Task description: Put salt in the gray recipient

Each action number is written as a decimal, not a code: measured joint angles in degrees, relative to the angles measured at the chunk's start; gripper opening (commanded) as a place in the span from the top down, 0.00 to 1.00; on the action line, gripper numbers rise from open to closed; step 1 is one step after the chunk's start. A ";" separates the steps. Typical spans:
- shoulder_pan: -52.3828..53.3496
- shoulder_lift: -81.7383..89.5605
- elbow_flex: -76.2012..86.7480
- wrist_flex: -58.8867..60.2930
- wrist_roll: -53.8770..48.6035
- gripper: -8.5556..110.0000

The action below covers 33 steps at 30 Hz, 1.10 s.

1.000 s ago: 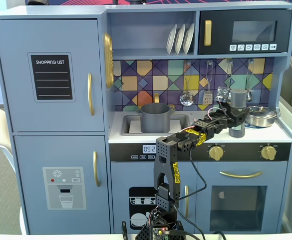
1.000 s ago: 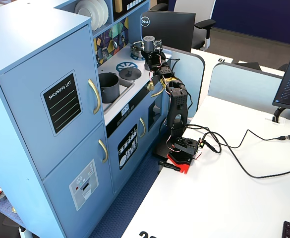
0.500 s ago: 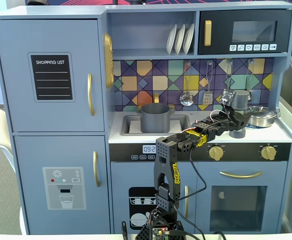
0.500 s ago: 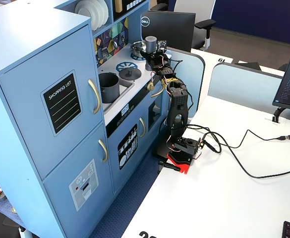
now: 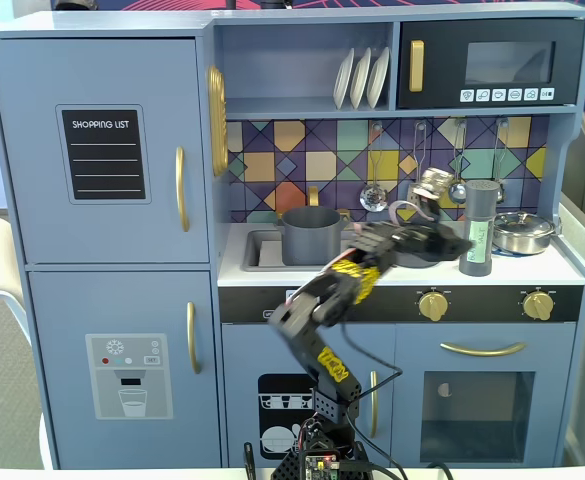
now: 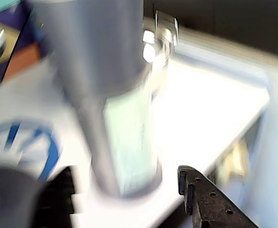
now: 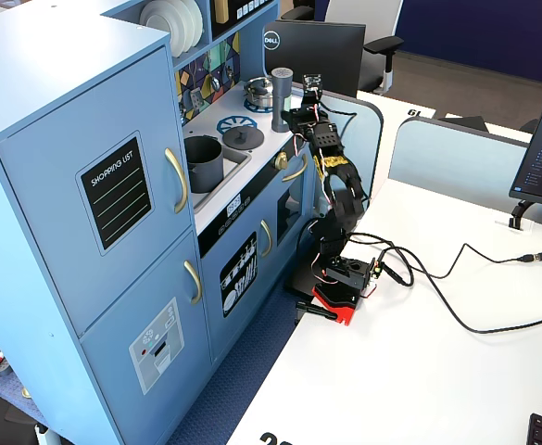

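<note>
The gripper [image 5: 459,243] reaches over the toy kitchen counter [image 6: 215,109] with its jaws parted on either side of the salt shaker [image 5: 479,228]. In the wrist view the salt shaker [image 6: 115,109] stands upright between the fingers [image 6: 196,194], blurred, with a gap showing on at least one side, so I judge it released, not yet clamped. Just past the shaker sits a steel pan [image 5: 523,232]. The gray pot [image 5: 310,234] stands back along the arm in the sink, well apart. Nothing appears done yet: grasping, carrying and shaking remain.
</note>
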 measured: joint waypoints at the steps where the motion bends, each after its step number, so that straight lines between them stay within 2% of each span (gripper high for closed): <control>1: -1.23 3.96 0.18 5.36 -1.49 0.93; 8: -19.42 24.61 11.43 30.41 -12.22 0.93; 12: -33.75 34.63 22.15 34.89 -9.67 0.92; 17: -47.90 44.21 39.64 33.49 -7.21 0.93; 22: -50.98 45.88 56.60 23.38 -4.66 0.93; 25: -50.10 47.11 65.83 20.30 -6.50 0.93; 33: -49.75 50.98 72.77 27.33 -8.61 0.93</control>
